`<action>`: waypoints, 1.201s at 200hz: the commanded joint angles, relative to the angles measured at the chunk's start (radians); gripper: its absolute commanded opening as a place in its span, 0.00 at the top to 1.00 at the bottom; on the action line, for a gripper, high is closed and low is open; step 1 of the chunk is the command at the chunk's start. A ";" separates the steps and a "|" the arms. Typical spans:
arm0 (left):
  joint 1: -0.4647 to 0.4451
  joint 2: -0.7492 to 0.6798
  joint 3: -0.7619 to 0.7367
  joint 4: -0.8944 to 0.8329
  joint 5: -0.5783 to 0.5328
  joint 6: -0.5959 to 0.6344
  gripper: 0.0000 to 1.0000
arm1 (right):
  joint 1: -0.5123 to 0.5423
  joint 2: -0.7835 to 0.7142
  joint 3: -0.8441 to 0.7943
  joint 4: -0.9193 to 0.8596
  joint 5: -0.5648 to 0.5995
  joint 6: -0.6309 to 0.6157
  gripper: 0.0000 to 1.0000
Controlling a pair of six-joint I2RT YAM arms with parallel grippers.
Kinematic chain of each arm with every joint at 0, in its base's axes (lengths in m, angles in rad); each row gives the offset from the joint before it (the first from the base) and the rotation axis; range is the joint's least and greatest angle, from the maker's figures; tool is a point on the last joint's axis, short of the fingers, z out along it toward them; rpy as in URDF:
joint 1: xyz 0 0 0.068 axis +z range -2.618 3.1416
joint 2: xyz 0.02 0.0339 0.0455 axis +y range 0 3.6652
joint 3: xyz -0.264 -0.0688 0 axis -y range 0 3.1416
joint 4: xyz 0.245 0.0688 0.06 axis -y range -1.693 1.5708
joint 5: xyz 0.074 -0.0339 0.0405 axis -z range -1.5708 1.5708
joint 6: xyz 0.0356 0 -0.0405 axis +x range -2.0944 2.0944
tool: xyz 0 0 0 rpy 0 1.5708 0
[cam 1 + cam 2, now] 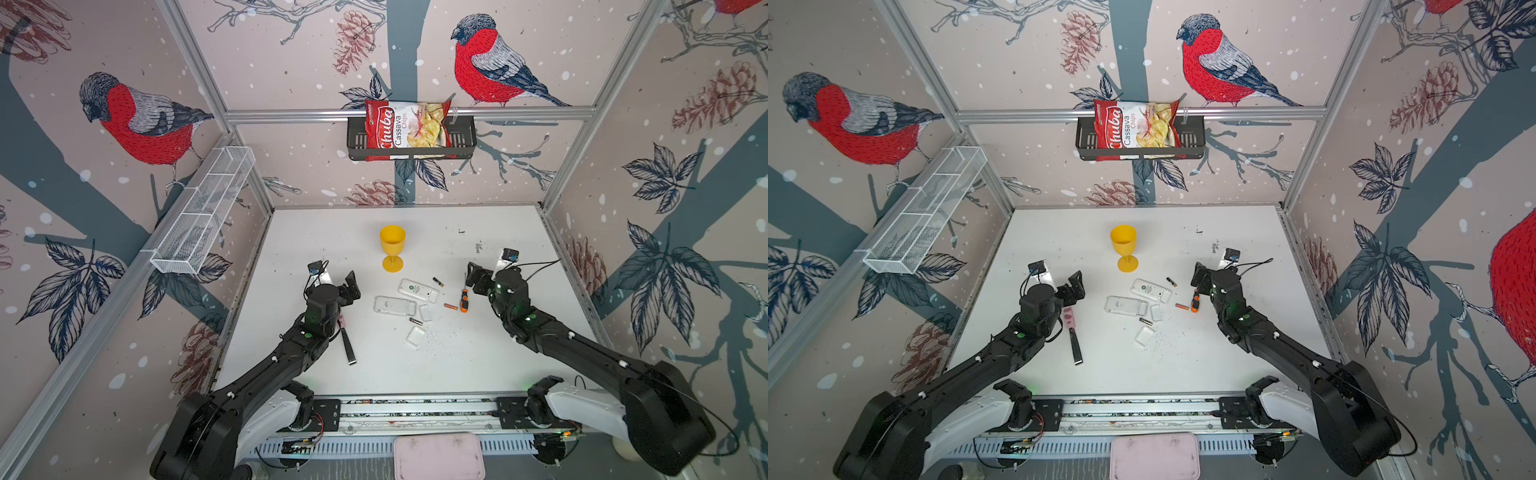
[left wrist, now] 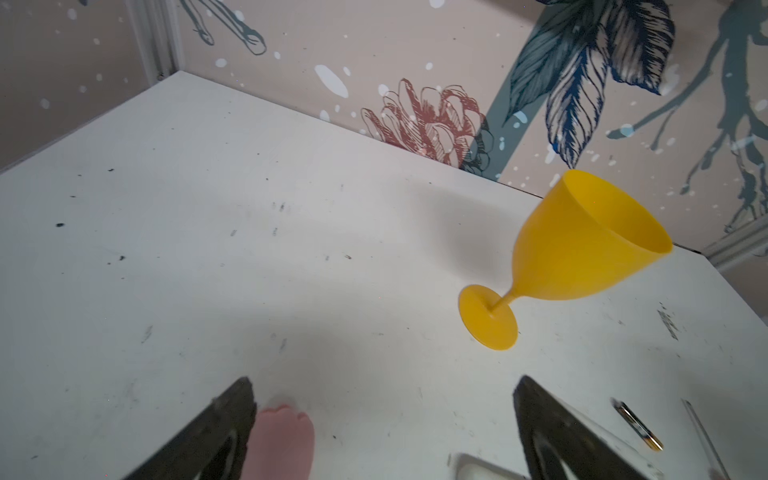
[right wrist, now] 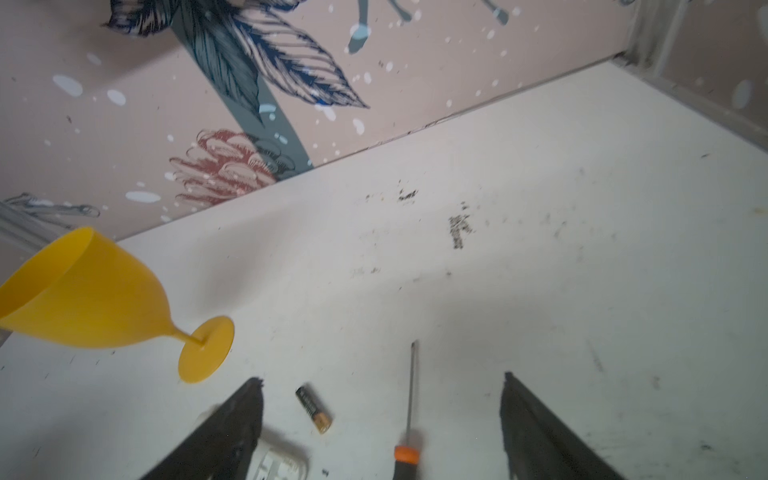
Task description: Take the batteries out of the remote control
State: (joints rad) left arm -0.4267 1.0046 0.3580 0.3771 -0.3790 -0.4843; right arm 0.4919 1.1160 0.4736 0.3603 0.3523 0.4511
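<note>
— Where do the top cameras sit?
— High over the near edge, side by side, looking down and toward the far wall (image 1: 299, 166). Both top views take in the whole bench (image 1: 478, 365).
— And the wrist cameras?
— Low, close above the bench, facing far. Their views share the yellow goblet (image 2: 582, 253), seen from left and right.

White table (image 1: 478, 361), yellow goblet (image 1: 392, 248), remote control (image 1: 418, 290), batteries (image 1: 450, 306), screwdriver (image 1: 464, 300)
</note>
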 commanded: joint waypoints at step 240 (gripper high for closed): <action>0.292 0.541 -0.187 1.057 -0.036 0.518 0.04 | -0.385 0.393 -0.427 1.227 -0.009 -0.411 0.01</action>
State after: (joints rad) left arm -0.1375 1.4837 0.2569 1.0882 -0.4416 -0.0086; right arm 0.1108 1.4593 0.0364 1.4044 0.4587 0.0376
